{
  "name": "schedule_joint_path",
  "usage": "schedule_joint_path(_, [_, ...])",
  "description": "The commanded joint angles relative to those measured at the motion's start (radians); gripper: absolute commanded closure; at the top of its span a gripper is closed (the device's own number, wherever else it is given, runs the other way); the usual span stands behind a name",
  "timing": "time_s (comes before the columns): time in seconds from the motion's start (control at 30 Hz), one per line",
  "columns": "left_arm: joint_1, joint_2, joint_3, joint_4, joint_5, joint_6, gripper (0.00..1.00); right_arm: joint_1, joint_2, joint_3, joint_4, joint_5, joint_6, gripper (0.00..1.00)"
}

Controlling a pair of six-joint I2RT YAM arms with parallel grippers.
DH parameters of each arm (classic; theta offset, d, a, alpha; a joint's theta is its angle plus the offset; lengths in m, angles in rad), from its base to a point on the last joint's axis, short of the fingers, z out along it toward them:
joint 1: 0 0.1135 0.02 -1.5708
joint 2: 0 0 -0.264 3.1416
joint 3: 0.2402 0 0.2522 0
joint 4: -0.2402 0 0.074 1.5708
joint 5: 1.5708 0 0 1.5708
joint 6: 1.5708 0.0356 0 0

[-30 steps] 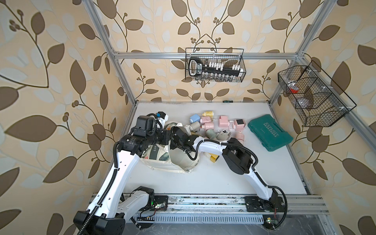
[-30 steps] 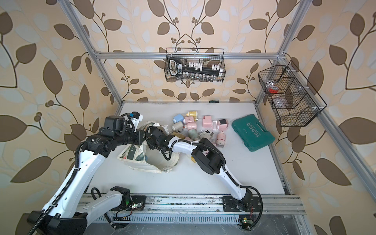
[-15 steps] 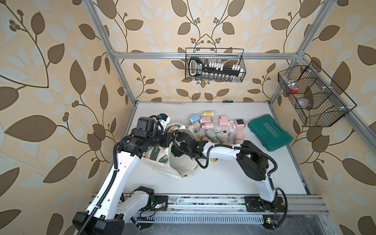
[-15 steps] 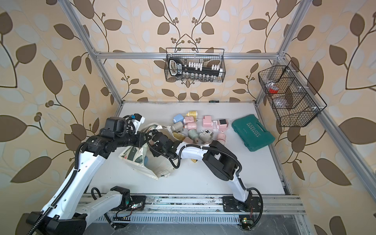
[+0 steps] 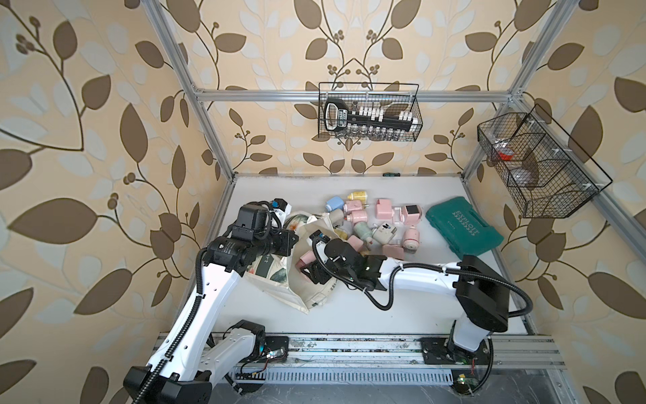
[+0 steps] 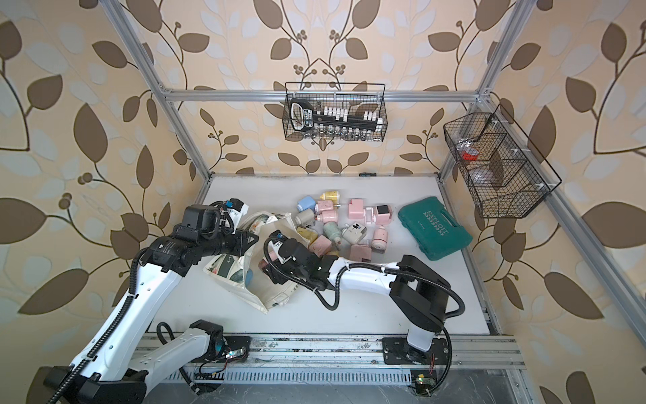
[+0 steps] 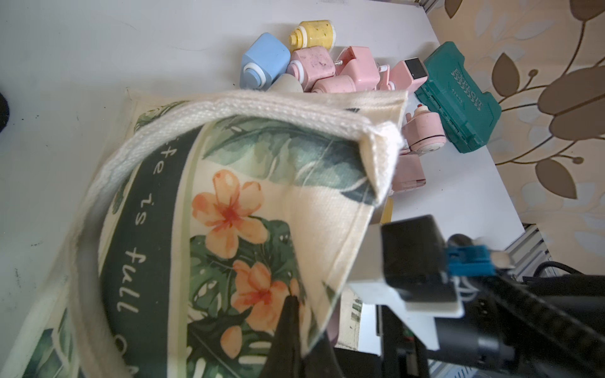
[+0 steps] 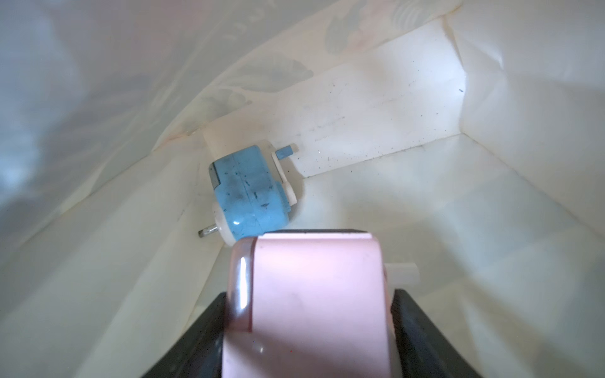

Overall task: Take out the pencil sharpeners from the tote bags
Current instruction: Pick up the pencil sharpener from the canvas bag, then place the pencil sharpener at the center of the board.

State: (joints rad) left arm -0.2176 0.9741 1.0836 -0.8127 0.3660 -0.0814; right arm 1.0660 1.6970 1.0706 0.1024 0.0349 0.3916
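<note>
— Grippers first, since they are nearest to us. What do we see at our right gripper (image 8: 307, 327)?

— We see its jaws clamped on a pink sharpener (image 8: 311, 294), at the mouth of the tote bag (image 5: 311, 290). In a top view the same pink body (image 6: 264, 264) shows just beside the wrist.

— And our left gripper (image 7: 289, 314)?

— Its jaws are pressed together on the printed cloth of the bag edge, and they hold it up, so the mouth stays wide.

— Do we see something deeper in the bag?

— Yes, a light blue sharpener (image 8: 248, 196) lies on its side near the inner corner, apart from the pink one.

— And farther away?

— We see a heap of sharpeners (image 5: 370, 224) on the white table (image 5: 349, 314), just behind the bag. Beside the heap lies a teal case (image 5: 463, 225). On the walls hang two wire baskets (image 5: 368, 112).
</note>
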Motion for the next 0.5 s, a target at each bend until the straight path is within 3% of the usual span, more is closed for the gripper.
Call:
schedule_joint_path(0.0, [-0.002,-0.018,-0.017,-0.013,-0.038,0.021,1.0,0.004,-0.098,-0.067,0.054,-0.03,-0.027,0.53])
schedule_joint_path(0.27, [-0.003,-0.022,-0.01,-0.016,-0.038,0.019,1.0,0.002,-0.367,-0.241,0.055,-0.08,-0.07,0.54])
schedule_joint_path(0.47, [-0.002,-0.034,-0.023,-0.005,-0.031,0.016,1.0,-0.04,-0.542,-0.291,-0.092,0.043,-0.09,0.54])
